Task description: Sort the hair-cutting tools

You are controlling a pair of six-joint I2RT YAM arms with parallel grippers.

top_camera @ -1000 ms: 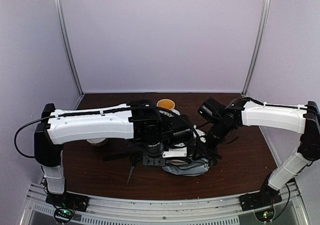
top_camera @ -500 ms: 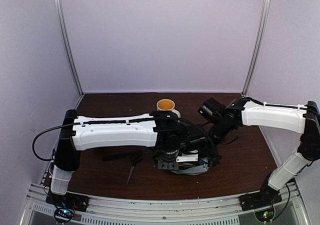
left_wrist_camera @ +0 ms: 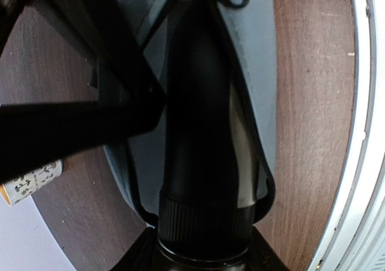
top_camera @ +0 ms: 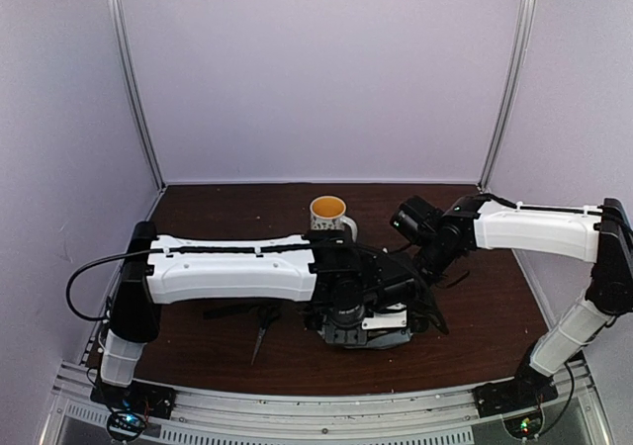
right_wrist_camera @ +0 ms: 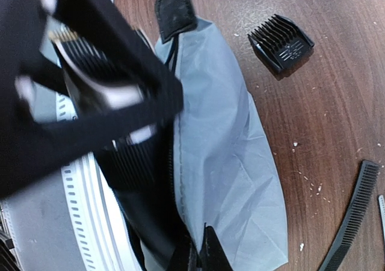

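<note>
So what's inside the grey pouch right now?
The black clipper sits in the open grey pouch, its ridged end near the mouth. Whatever lies deeper is hidden by the clipper and the fabric.

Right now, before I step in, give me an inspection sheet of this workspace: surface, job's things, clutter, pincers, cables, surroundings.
Surface: dark brown table, with a few pale specks near the comb.
Job's things: silvery-black clipper partway inside the grey pouch; small black block and black comb on the table beside the pouch; scissors on the table left of it.
Clutter: patterned mug behind the pouch.
Pincers: left pincer partly open, gripping the clipper; right pincer shut, apparently pinching the pouch's rim.
Cables: black cable loops off the left arm, off the table.
Surroundings: pale walls; metal rail along the near edge.
</note>
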